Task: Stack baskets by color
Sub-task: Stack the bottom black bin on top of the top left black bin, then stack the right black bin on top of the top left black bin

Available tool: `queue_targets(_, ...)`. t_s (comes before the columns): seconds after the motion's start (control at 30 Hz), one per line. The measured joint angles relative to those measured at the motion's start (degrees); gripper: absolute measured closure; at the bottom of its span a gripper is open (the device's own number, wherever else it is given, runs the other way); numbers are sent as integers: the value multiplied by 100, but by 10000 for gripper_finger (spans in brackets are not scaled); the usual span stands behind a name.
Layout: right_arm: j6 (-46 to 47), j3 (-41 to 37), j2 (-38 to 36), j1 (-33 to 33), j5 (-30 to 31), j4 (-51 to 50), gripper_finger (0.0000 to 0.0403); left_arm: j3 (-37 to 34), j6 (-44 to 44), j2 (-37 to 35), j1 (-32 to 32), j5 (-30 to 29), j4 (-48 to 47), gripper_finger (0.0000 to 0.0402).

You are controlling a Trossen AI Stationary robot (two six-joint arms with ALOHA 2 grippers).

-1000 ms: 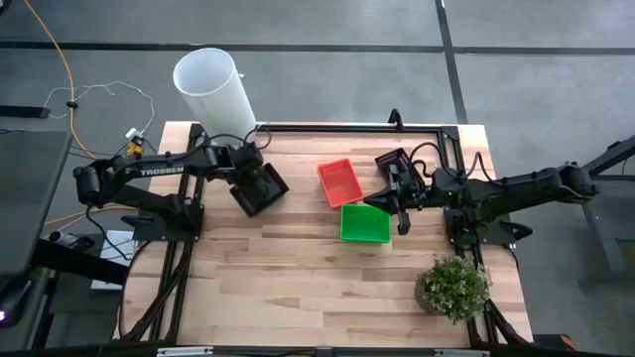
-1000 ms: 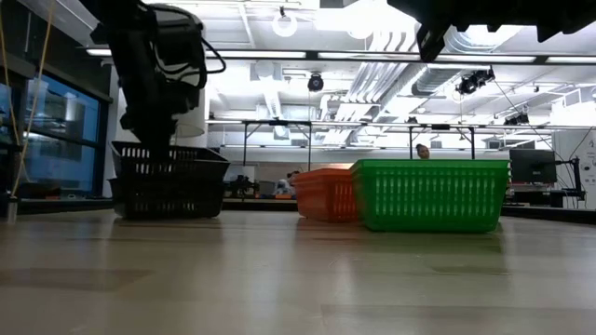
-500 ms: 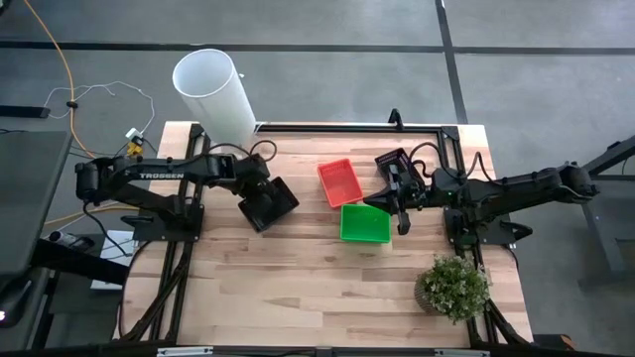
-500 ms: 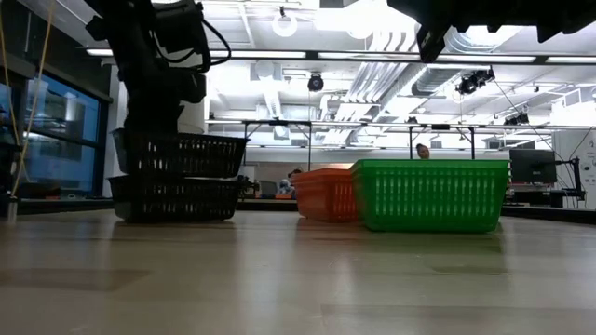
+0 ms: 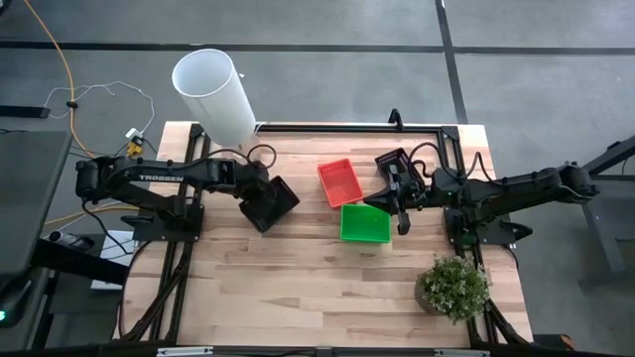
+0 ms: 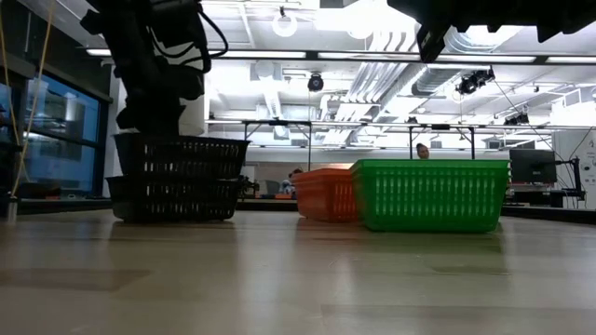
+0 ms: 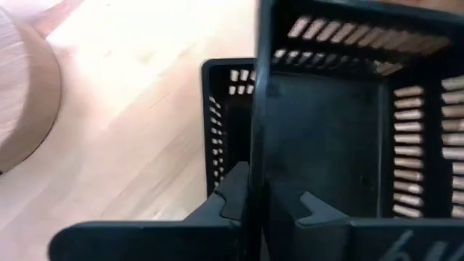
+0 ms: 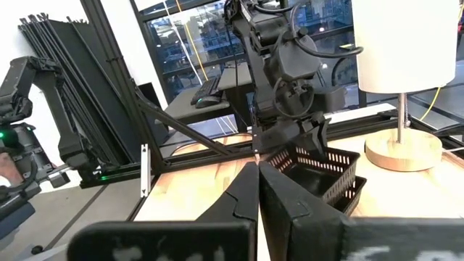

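While the left gripper pinches the rim of a black basket nested in another at the table's left, the right gripper hangs clenched and empty above the green basket, which touches the red basket mid-table

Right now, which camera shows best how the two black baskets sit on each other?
The low view: the upper black basket sits offset on the lower black basket. The high view merges them; the left wrist view looks down into them; the right wrist view shows them far off.
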Motion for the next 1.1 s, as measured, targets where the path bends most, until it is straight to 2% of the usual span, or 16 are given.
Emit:
queue_targets(0.43, 2, 0, 0, 0, 0, -94, 403, 0, -235, -71, 0, 58, -104, 336)
queue_targets(0.7, 2, 0, 0, 2, 0, -245, 403, 72, -233, -71, 2, 46, -100, 289)
queue_targets(0.87, 3, 0, 0, 0, 0, -243, 403, 275, -95, -190, 79, 233, -149, 263)
queue_targets(1.0, 2, 0, -2, 0, 0, -247, 403, 384, -151, -513, 87, 362, -140, 259)
queue_targets(1.1, 2, 0, -1, 0, 2, -249, 403, 393, -179, -830, -4, 271, -139, 270)
